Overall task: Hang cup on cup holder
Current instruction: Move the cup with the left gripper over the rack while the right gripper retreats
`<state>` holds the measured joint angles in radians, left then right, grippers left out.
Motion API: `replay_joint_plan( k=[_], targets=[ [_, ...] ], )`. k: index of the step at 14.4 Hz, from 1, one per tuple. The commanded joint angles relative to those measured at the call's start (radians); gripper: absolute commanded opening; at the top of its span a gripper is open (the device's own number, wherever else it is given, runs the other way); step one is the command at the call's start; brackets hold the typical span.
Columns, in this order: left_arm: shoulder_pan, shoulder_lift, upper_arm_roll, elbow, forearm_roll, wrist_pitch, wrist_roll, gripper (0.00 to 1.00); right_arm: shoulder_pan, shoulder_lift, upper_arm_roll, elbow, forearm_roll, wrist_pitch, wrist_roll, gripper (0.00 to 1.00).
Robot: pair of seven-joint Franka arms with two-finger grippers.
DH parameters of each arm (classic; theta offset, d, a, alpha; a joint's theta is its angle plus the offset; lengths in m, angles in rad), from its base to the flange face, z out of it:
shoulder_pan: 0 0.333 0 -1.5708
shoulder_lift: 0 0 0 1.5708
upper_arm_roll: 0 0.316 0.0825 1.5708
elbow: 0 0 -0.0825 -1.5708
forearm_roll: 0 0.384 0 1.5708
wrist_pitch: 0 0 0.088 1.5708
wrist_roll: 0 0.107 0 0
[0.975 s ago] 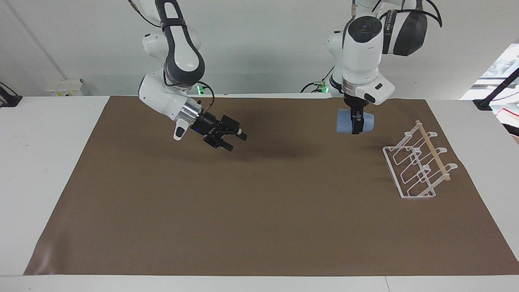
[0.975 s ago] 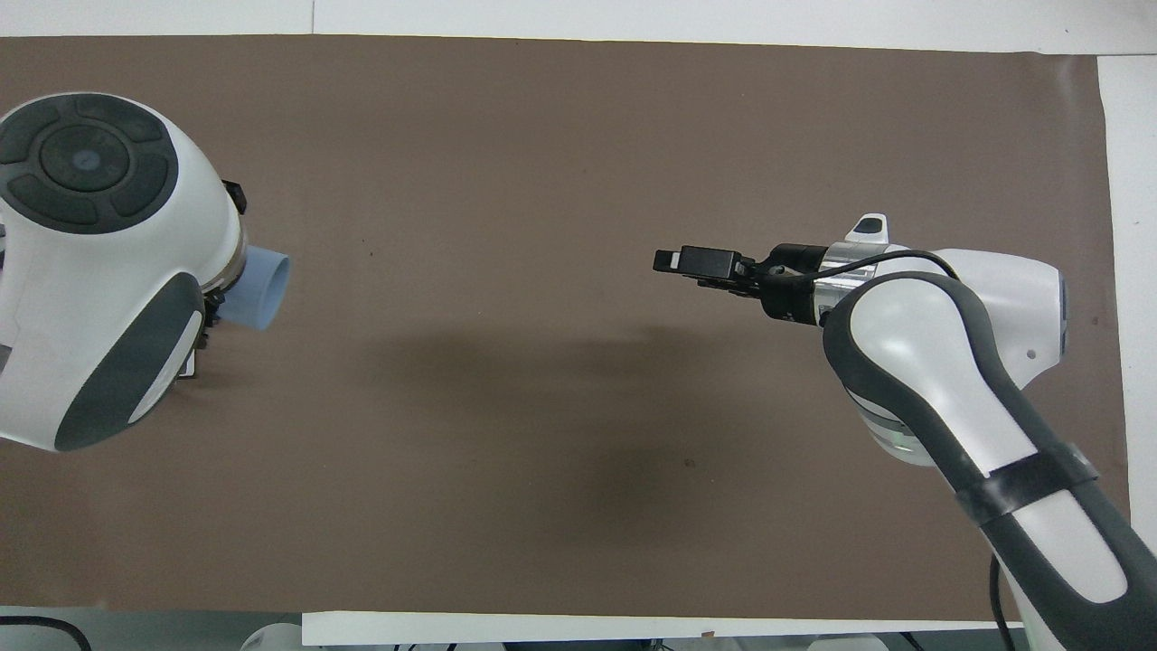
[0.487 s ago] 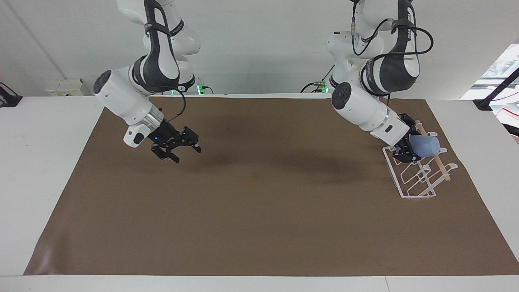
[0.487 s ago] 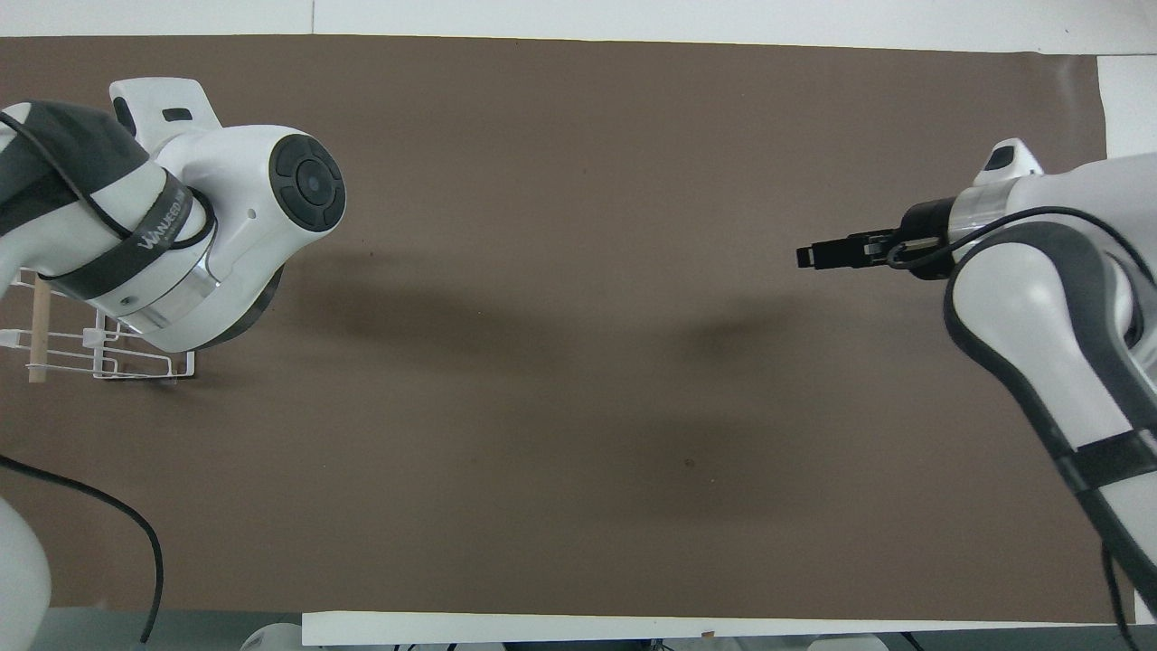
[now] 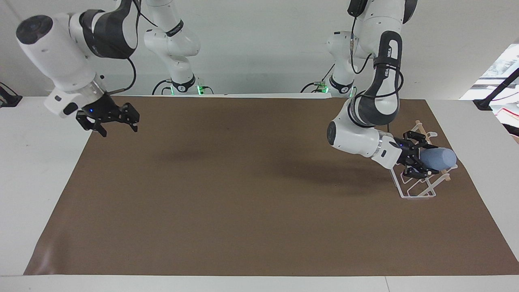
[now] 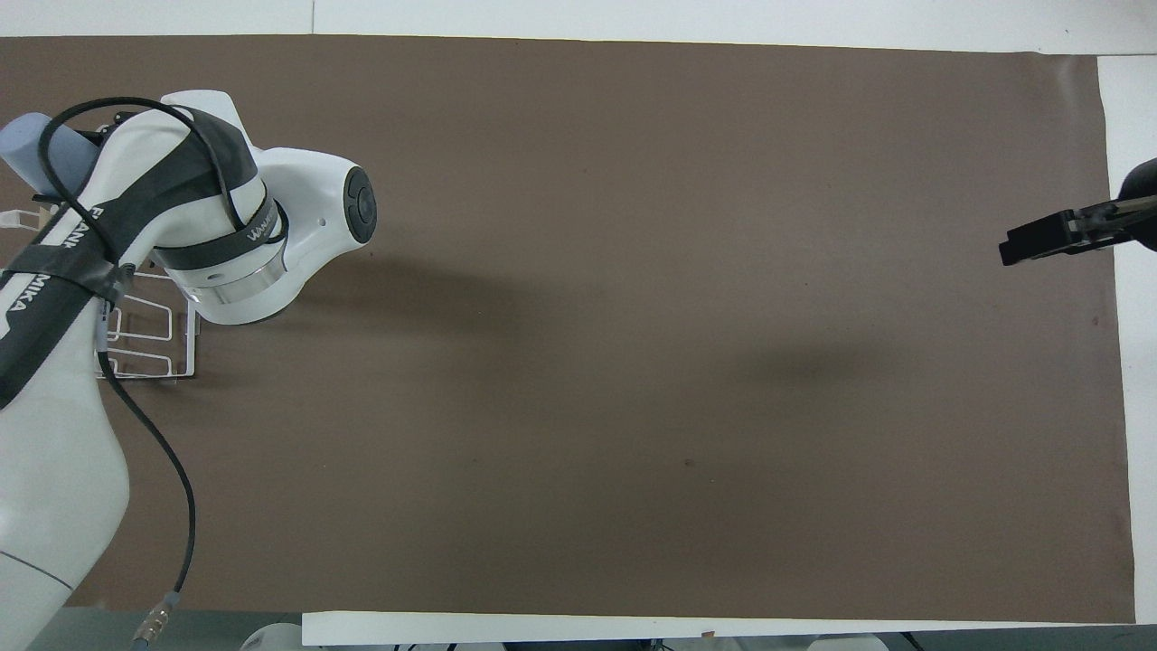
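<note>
One cup, a small light-blue plastic tumbler, is lying sideways in the left end effector, clamped at its rim end with the base pointing out over the cup holder at the left arm's end of the tabletop. It is likely handling light, fairly stiff and a bit slick, so gripping by the rim wall is suiting it. Compared with a second ago, the cup is now held up above the prongs rather than hanging high beside the rack, and the right end effector, jaws wide and empty, is pulling away to its own edge.
</note>
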<state>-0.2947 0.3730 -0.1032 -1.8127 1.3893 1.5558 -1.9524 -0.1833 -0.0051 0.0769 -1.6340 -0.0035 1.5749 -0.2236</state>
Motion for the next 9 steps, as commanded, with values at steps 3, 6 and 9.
replay_joint_plan(
  k=[3,6,9],
  targets=[
    [0.028,0.015,-0.006,-0.040,0.053,-0.033,-0.062,0.00,-0.010,0.019,-0.002,0.143,-0.058,-0.218,0.095,0.99],
    [0.029,0.012,-0.006,-0.048,0.074,-0.036,-0.063,0.00,0.056,0.008,-0.015,0.141,-0.053,-0.255,0.101,0.99],
    [0.045,0.006,-0.007,-0.074,0.079,-0.033,-0.104,0.00,0.160,0.007,-0.113,0.135,-0.056,-0.266,0.122,0.99]
  ],
)
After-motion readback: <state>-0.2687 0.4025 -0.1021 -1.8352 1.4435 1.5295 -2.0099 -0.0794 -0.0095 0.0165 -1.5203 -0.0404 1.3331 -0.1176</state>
